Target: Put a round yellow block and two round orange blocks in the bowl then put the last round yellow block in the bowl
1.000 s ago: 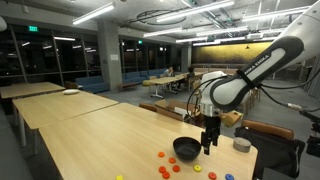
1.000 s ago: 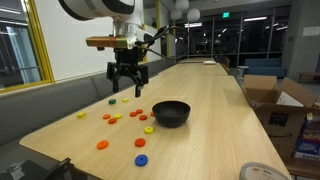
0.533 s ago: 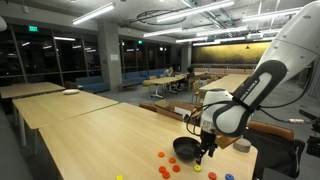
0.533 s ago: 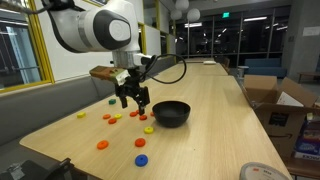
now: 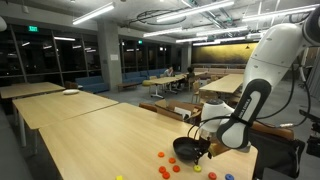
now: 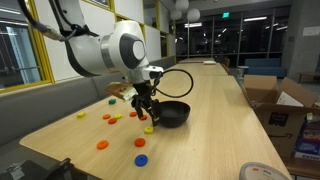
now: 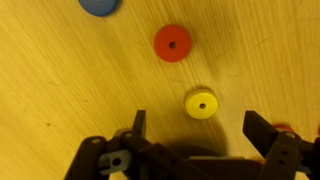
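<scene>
The arm bends low over the long wooden table [image 6: 60,135], its tool [image 7: 197,128] spread wide and holding nothing. In the wrist view a round yellow block [image 7: 202,103] lies flat on the wood at lower middle, just ahead of the gap between the fingers [image 7: 139,124]. An orange-red block [image 7: 172,43] sits above it, and a blue block [image 7: 100,5] at the top edge. In an exterior view the black bowl [image 6: 176,115] stands at centre frame, just right of the tool. Several round orange and red blocks [image 6: 140,143] lie on the table below and left of it. A green lit sign [image 6: 227,15] glows high up, its letters too small to read.
</scene>
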You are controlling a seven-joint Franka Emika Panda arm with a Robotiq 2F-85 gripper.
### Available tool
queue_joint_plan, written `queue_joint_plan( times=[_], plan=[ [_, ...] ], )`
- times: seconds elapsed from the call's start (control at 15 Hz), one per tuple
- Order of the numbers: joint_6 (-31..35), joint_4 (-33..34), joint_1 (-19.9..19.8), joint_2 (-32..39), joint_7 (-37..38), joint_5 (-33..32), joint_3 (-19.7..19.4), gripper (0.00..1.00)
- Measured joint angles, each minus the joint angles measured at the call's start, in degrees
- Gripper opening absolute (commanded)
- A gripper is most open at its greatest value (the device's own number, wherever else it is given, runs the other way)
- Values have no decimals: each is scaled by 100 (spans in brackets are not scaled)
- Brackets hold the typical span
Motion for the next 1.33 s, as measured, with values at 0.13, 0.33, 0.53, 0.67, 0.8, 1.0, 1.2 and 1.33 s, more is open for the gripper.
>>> queue_joint_plan(
  times=[0.13, 0.33, 0.53, 0.67, 0.8, 1.0, 1.2, 1.33],
  plan=[
    [1, 91, 74, 134, 251, -137, -146, 100],
    [2, 190, 183, 311, 321, 22, -154, 100],
    [4, 267, 320, 469, 281, 407, -83, 100],
    [4, 323, 371, 579, 229, 674, -10, 100],
    [8, 376, 390, 675, 154, 898, 38, 100],
    [36, 443, 398, 783, 17, 1158, 43, 100],
    [90, 496, 393, 868, -117, 1396, 42, 100],
    [107, 530, 387, 911, -229, 1559, 42, 100]
  ],
)
